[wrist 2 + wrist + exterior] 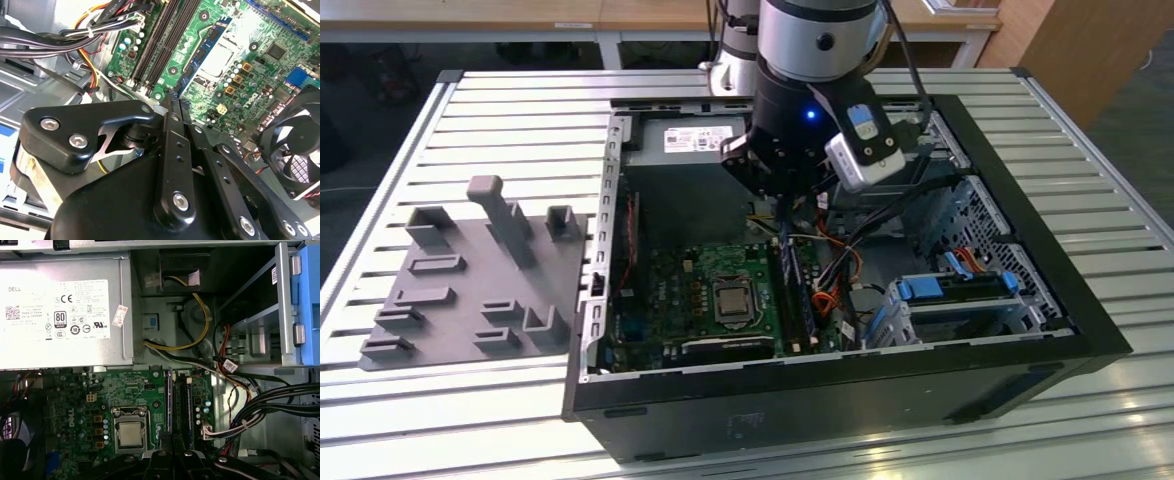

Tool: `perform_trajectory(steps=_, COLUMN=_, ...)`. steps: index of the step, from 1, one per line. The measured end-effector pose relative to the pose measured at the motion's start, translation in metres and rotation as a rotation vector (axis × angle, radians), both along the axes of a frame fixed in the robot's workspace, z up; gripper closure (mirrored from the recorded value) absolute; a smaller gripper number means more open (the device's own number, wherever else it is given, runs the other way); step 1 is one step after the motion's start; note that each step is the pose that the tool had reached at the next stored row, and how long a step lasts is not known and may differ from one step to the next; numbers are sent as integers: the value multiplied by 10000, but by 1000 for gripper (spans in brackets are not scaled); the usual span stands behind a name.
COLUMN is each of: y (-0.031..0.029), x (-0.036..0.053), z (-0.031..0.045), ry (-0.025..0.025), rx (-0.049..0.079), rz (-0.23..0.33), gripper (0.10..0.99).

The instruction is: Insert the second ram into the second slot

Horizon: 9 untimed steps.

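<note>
- Slatted metal surface carries everything; well away from the fingers, toward the exterior view's left, sits a grey fixture tray, clear of the work.
- An open computer case surrounds the work area, and its walls stand well clear of the fingers on every side.
- On one side of the fingers lies the processor socket, low and flat, so nothing there crowds them.
- The fingers are drawn narrow, tips practically together, and hang well above the motherboard at one end of the memory slots.
- The second ram, a thin blue stick, is held on edge by the fingers above the board, and one of its ends runs right up to the fingertips.
- My reading is that the step in hand is carrying the stick rather than seating it. Seating calls for pressure straight down along the slot, with no sideways lean.
- Just beyond the stick, on the side of the fingers away from the socket, run black slots. Whether they are filled I cannot tell.
- Farther out on that side, cables sag near the board. They are the closest snag risk, with the drive cage behind them.
</note>
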<state>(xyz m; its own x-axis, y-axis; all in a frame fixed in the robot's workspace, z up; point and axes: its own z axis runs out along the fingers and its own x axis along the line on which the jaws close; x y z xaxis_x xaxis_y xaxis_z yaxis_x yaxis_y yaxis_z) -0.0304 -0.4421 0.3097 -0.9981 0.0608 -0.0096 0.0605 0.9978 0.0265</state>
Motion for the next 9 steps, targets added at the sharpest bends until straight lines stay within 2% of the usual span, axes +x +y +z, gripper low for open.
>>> perform_trajectory(steps=9, y=0, x=0, z=-36, ry=0, rx=0, rz=0, gripper=965)
